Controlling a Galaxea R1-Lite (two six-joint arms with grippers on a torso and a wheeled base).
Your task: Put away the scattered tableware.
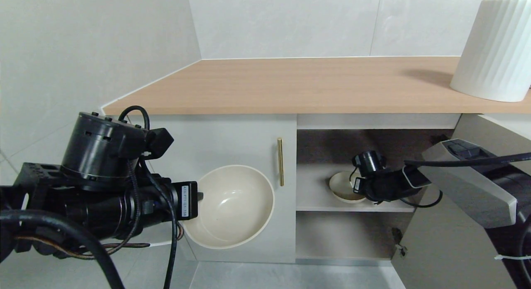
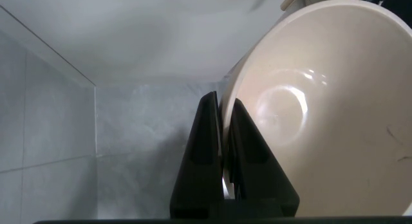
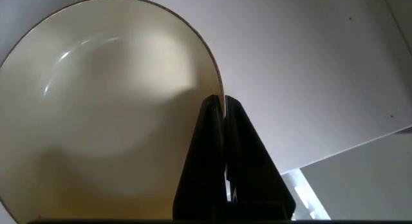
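Shelving a small bowl [image 1: 341, 189], the right claw [image 3: 223, 103] pinches its rim and should let go next; the left claw [image 2: 223, 103] pinches a big bowl [image 1: 236, 206].

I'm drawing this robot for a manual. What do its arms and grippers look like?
The left arm is black: a squat cylindrical joint housing, looping black cables and a white label at the wrist. The right arm has an angular silver-grey shell, a black cable along it and a black wrist. The left gripper and right gripper each have two flat black tapering fingers.
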